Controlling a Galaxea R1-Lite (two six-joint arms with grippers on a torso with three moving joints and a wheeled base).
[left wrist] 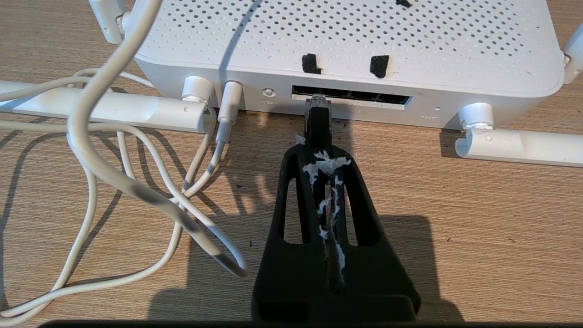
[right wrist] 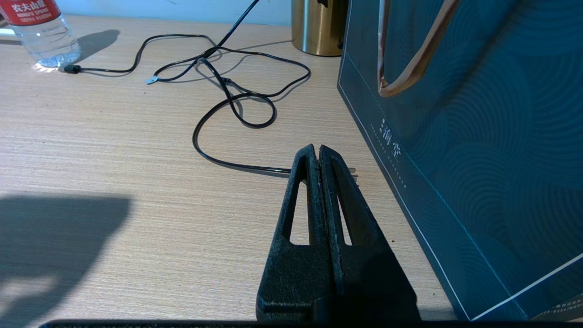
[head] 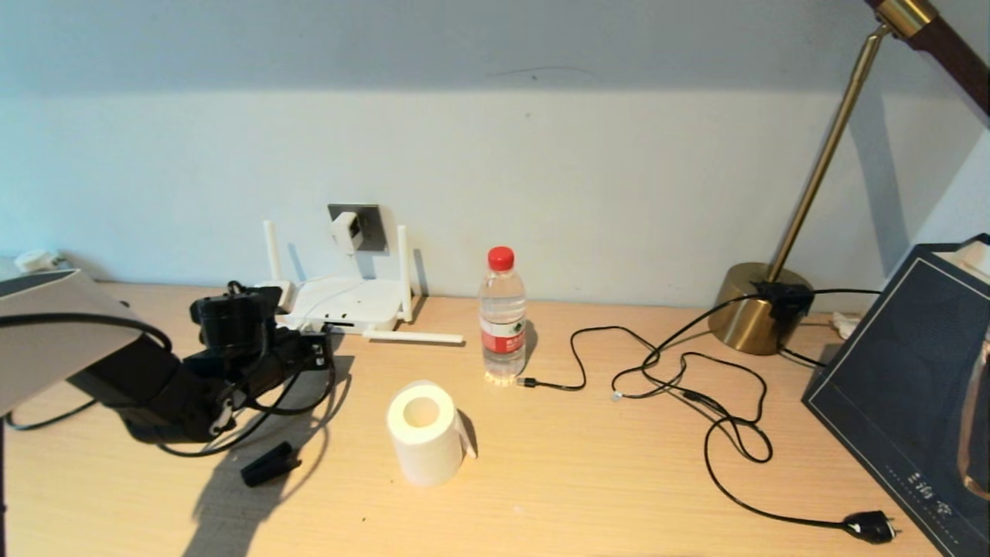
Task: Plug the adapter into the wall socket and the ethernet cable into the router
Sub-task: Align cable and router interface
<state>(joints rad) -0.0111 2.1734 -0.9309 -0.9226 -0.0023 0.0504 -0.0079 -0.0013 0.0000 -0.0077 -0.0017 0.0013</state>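
With its jaws clamped on the ethernet cable (left wrist: 317, 125), whose plug tip meets the router (left wrist: 346, 41) port just ahead, the left gripper (left wrist: 321, 157) has only seating left (the adapter (head: 346, 230) already sits in the wall socket (head: 370, 224) beyond).

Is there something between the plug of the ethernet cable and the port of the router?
Nothing visible. The left gripper holds the ethernet cable with its plug tip right at the router port slot; only bare table lies below.
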